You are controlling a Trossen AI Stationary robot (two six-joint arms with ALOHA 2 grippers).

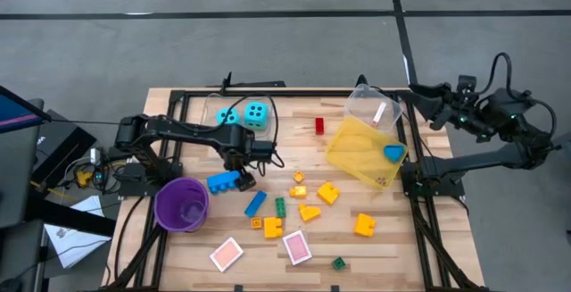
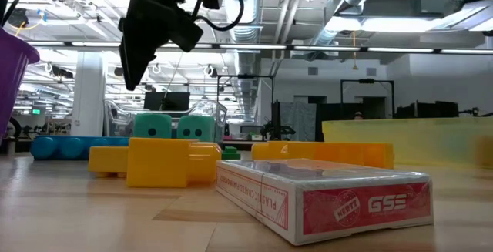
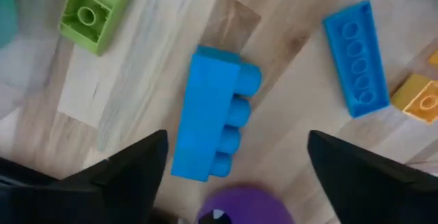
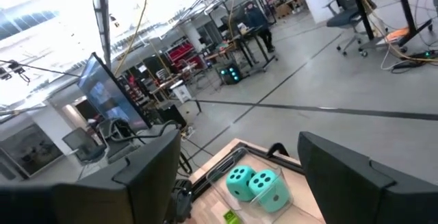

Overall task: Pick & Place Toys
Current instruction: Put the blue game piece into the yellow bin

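Left gripper [image 3: 233,176]: fingers spread wide, pointing down at the table, holding nothing.
Between the left fingers: a chunky blue brick [image 3: 213,113] lies on the wood on its side, studs facing sideways, clear of both fingertips.
Just beyond that brick: a flat blue brick [image 3: 356,58], lying alone with its hollow underside up; past it an orange brick [image 3: 419,97].
Off to the other side of the left fingers: a green brick [image 3: 92,11], hollow underside up.
Close under the left gripper: the rim of a purple cup [image 1: 182,204], standing upright just beside the chunky blue brick.
Behind the left gripper: two cyan dice [image 1: 244,115], a small gap between them, near the table's far edge.
Farther from the left fingers: yellow and orange bricks [image 1: 314,200] scattered mid-table, two pink cards [image 1: 260,251] near the front edge, a small red brick [image 1: 319,126] toward the back.
Yellow bin [image 1: 366,146]: standing upright, a blue piece lying inside it.
Right gripper [image 4: 239,176]: fingers apart, empty, raised off the table's right edge, well away from the toys, facing the dice.
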